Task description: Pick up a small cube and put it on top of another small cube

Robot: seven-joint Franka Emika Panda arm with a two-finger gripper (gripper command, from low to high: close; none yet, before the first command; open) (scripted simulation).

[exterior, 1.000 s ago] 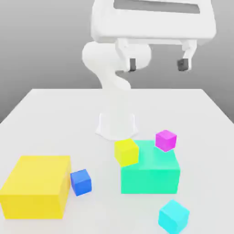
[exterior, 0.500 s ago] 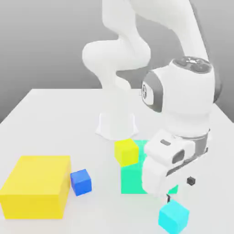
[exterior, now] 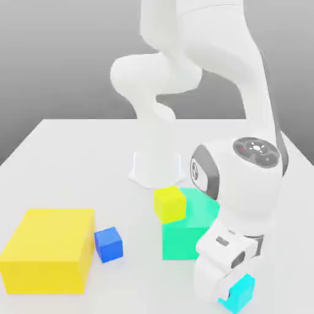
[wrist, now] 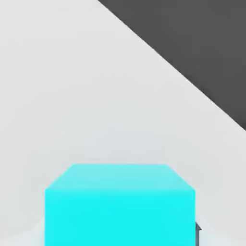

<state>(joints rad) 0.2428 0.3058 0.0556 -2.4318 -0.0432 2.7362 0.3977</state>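
The small cyan cube (exterior: 241, 294) (wrist: 120, 204) rests on the white table near its front edge, toward the exterior view's right. My gripper (exterior: 233, 288) has come down over it, and the white hand covers the cube's upper left part. In the hand view the cube sits close up between the jaws, with a dark fingertip (wrist: 197, 233) against its side. The gripper is shut on this cube, which still touches the table. A small yellow cube (exterior: 169, 203) and a darker blue small cube (exterior: 108, 244) lie further to the exterior view's left.
A large teal-green block (exterior: 184, 233) stands just behind the hand, with the yellow cube at its top left corner. A large yellow block (exterior: 49, 249) sits at the front left beside the blue cube. The arm's white base (exterior: 156, 168) stands mid-table.
The hand has sunk from just above the cyan cube down onto it, and the fingers have closed. The arm now hides the magenta cube seen a second ago.
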